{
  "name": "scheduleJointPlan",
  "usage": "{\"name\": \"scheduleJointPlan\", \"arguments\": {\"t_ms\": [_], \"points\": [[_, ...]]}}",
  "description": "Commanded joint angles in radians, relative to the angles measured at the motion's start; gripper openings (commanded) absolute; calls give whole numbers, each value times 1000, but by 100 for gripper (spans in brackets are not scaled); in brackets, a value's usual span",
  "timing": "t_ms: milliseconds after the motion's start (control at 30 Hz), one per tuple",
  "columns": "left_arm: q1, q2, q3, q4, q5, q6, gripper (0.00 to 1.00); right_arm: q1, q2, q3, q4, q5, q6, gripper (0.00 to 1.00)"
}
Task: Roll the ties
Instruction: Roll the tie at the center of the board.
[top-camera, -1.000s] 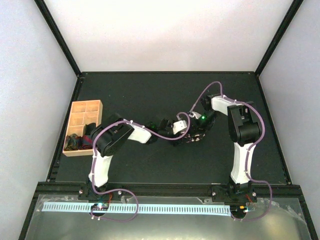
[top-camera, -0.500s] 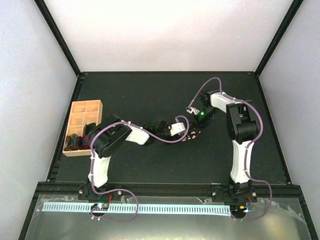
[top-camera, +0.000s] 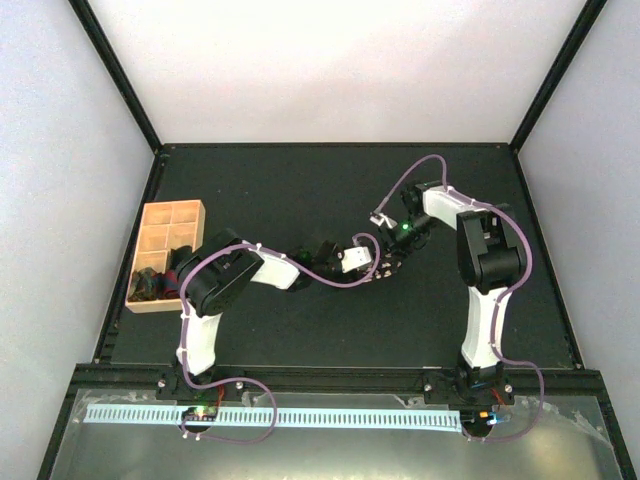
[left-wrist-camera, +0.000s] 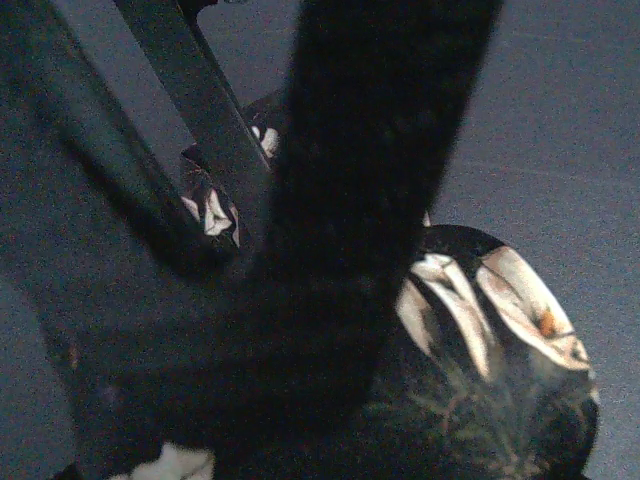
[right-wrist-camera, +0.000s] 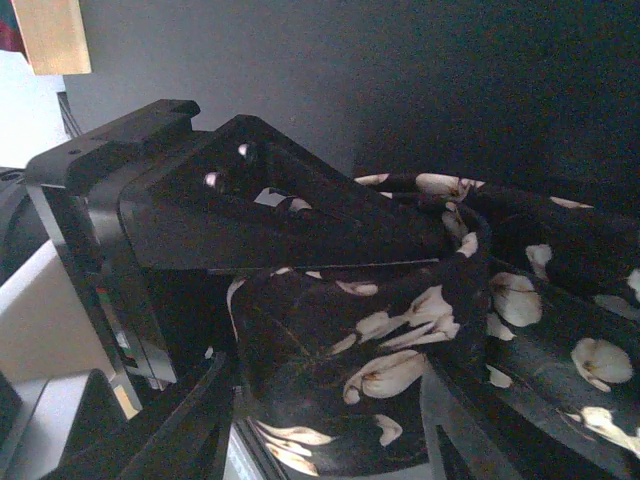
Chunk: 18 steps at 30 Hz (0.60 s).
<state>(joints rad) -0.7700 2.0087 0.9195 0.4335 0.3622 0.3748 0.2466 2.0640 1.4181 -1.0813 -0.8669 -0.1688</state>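
While the left gripper clamps the partly coiled floral necktie (right-wrist-camera: 400, 350) just toward 3 o'clock of the table (top-camera: 300, 190) centre, the right gripper crowds in from 3 o'clock; whether it grips cannot be determined. Risk: the coil may spring open if clamp pressure drops, or skew if the arms pull unevenly

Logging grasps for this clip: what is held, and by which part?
The necktie: left gripper pinches fabric at its rolled end; right gripper straddles that roll, grip uncertain.
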Motion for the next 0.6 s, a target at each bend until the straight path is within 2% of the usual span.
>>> {"name": "scheduleJointPlan", "arguments": {"t_ms": [0, 67, 133, 200, 333, 567], "points": [[-5, 19, -17, -164, -47, 29, 47, 17, -2, 1, 12, -11, 6, 49], [-5, 18, -16, -164, -46, 23, 47, 17, 7, -4, 20, 35, -8, 35], [-1, 14, -17, -163, -46, 3, 51, 14, 22, 0, 14, 96, -26, 14], [8, 8, -21, -152, -14, -11, 57, 10, 27, -7, 21, 152, -27, 3], [21, -31, -43, -90, 55, -34, 74, 2, 29, -30, 36, 241, -29, 2], [22, -52, -15, -5, 150, -94, 82, 0, 19, -62, 125, 385, 5, 2]]}}
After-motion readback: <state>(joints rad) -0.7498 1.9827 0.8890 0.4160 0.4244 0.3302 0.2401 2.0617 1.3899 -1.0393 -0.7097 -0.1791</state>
